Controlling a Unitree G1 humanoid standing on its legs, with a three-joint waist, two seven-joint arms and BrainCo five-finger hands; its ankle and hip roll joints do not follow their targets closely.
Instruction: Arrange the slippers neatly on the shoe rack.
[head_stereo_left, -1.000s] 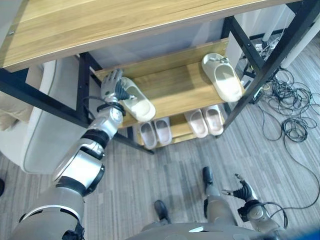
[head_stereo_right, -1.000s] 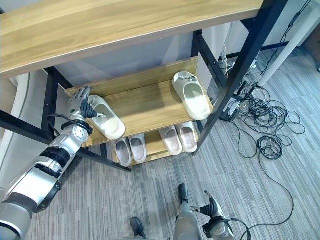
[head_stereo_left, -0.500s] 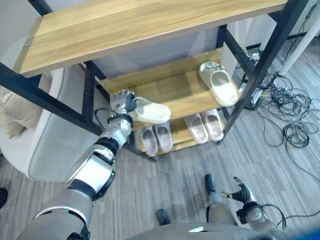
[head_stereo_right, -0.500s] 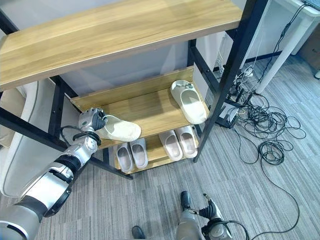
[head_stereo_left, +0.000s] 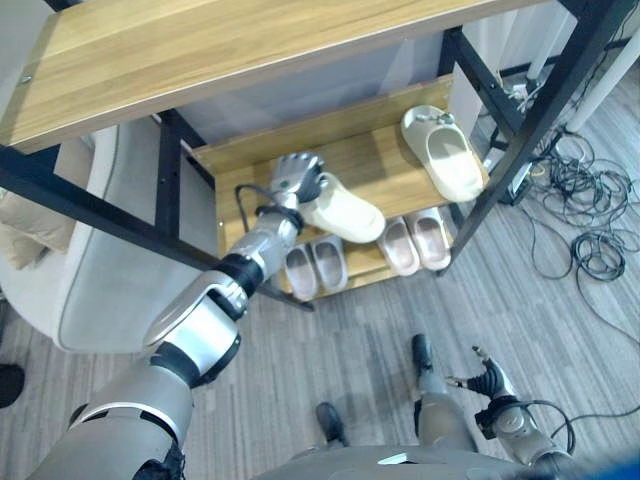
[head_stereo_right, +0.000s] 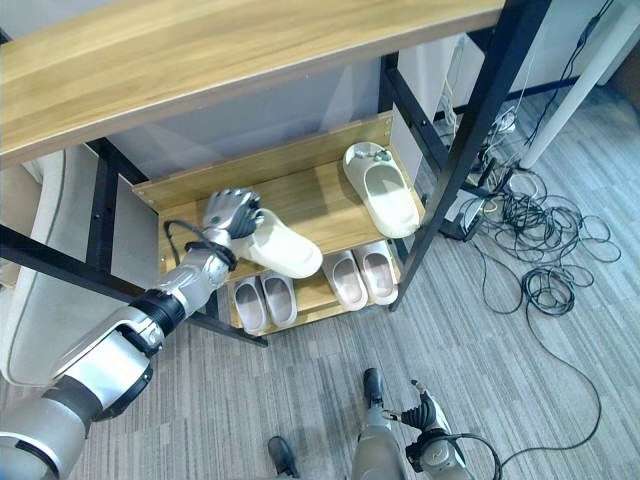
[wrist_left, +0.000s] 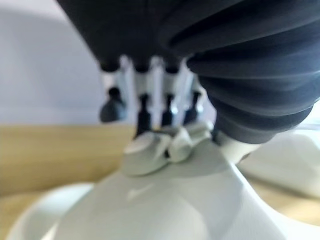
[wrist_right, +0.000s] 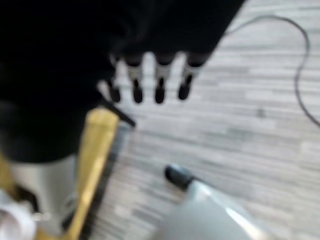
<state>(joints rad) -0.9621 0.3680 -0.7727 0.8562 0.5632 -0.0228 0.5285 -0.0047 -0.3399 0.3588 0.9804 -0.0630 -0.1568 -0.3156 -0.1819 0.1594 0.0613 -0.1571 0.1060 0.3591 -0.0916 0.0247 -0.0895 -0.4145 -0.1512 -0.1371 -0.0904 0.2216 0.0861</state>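
My left hand (head_stereo_left: 296, 178) is shut on the heel end of a cream slipper (head_stereo_left: 346, 211), held over the middle shelf (head_stereo_left: 380, 170) of the shoe rack; the toe sticks out past the shelf's front edge. The left wrist view looks along the fingers (wrist_left: 144, 111) onto the slipper (wrist_left: 165, 200) gripped under them. A matching cream slipper (head_stereo_left: 442, 152) lies at the shelf's right end. Two pairs of pale slippers, a left pair (head_stereo_left: 314, 268) and a right pair (head_stereo_left: 416, 242), stand on the bottom shelf. My right hand (head_stereo_left: 487, 381) hangs low by the floor, fingers relaxed.
The rack's black frame posts (head_stereo_left: 520, 130) and wide wooden top shelf (head_stereo_left: 200, 50) hem in the middle shelf. A light sofa (head_stereo_left: 90, 270) stands left of the rack. Loose black cables (head_stereo_left: 590, 230) cover the floor on the right.
My left hand has carried the slipper rightward along the middle shelf, from its left end toward the centre. The camera has shifted too. The right hand stays low.
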